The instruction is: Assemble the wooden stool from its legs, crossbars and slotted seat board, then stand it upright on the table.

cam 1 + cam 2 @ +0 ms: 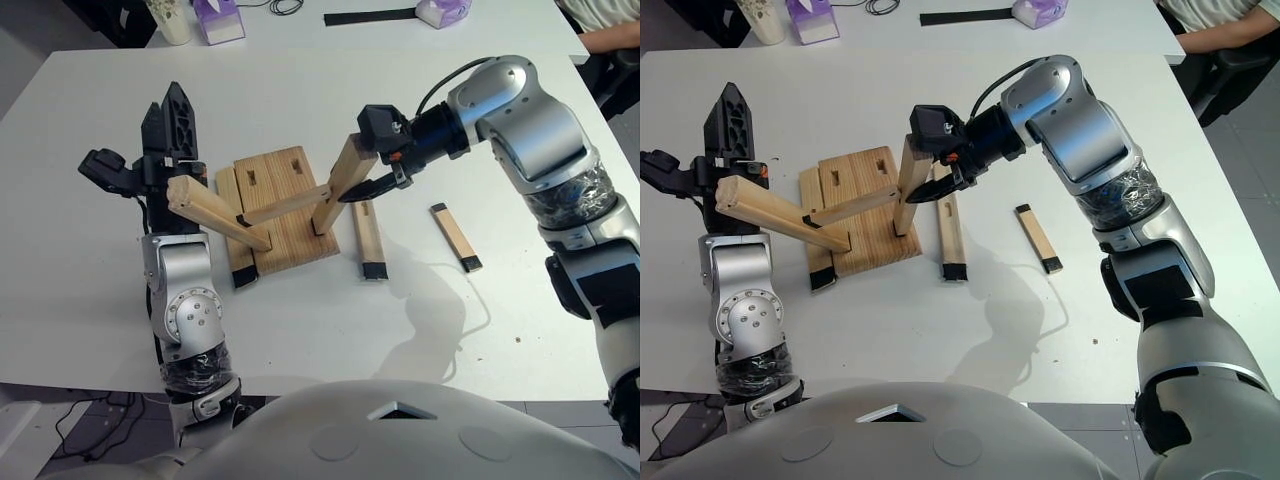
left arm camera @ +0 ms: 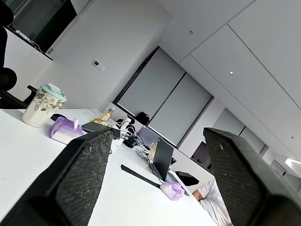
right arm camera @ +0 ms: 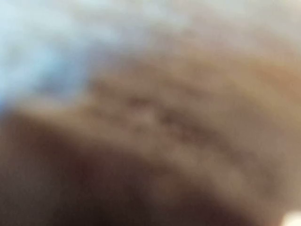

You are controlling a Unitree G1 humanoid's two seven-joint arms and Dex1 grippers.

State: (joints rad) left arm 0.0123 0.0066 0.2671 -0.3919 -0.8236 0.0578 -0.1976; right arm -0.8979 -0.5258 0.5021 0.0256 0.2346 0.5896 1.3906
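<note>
Farther from you, the left gripper (image 1: pixel 167 102) stands spread and empty beside the tilted leg (image 1: pixel 215 213), while your right gripper (image 1: pixel 350 195) clamps the upright leg (image 1: pixel 347 165) over the seat board (image 1: pixel 290 170); likely stiff, light wood, so hold mid-leg, squarely.

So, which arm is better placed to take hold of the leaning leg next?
Left, probably. The left gripper is open, pointing upward, right beside the upper end of the leaning leg. The right gripper is busy: it is shut on the upright leg across the seat board.
</note>
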